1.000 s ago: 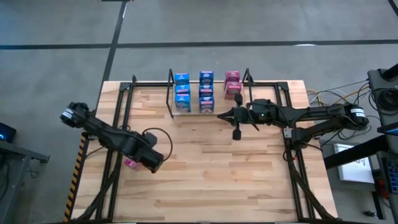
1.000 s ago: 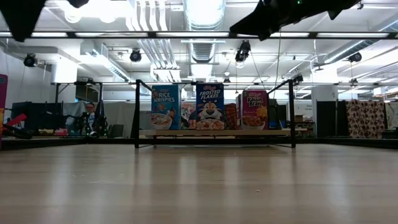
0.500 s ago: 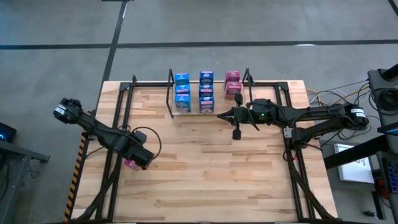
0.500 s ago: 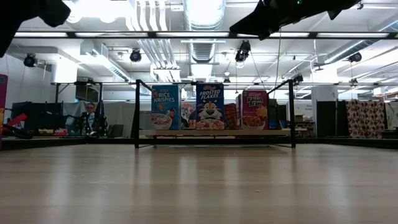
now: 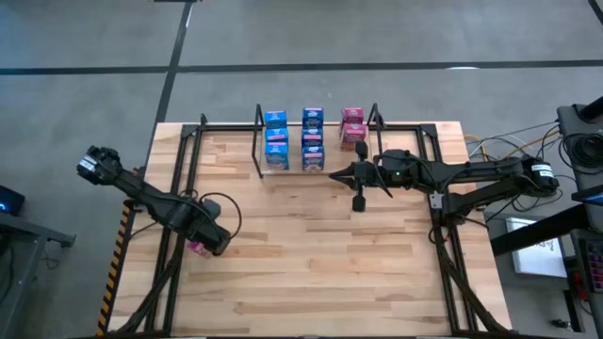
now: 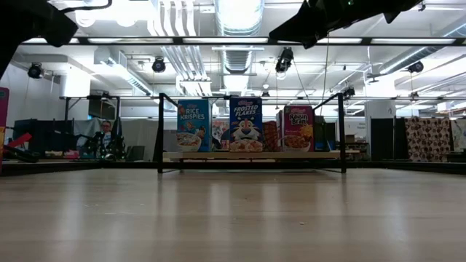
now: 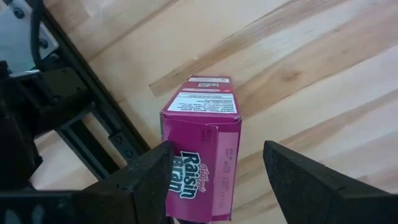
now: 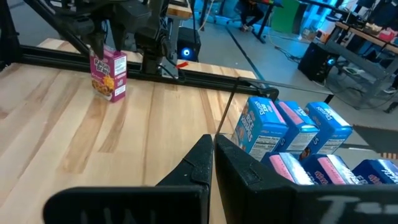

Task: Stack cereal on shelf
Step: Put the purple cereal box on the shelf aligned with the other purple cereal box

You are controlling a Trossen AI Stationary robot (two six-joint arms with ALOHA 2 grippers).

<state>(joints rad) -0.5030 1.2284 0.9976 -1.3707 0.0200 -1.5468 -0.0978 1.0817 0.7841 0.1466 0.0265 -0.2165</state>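
Wooden table (image 5: 311, 235) carries an upright pink cereal box (image 7: 202, 146), left tool (image 7: 217, 177) spread around it.

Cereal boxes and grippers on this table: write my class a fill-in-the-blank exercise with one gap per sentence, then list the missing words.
1. The box between the left gripper's open fingers is coloured ____.
2. The brand printed on that box reads Raisin ____.
3. The right gripper waits near the shelf with its fingers ____.
4. In the low view, the middle box on the shelf reads Frosted ____.

Missing words: pink; Bran; shut; Flakes
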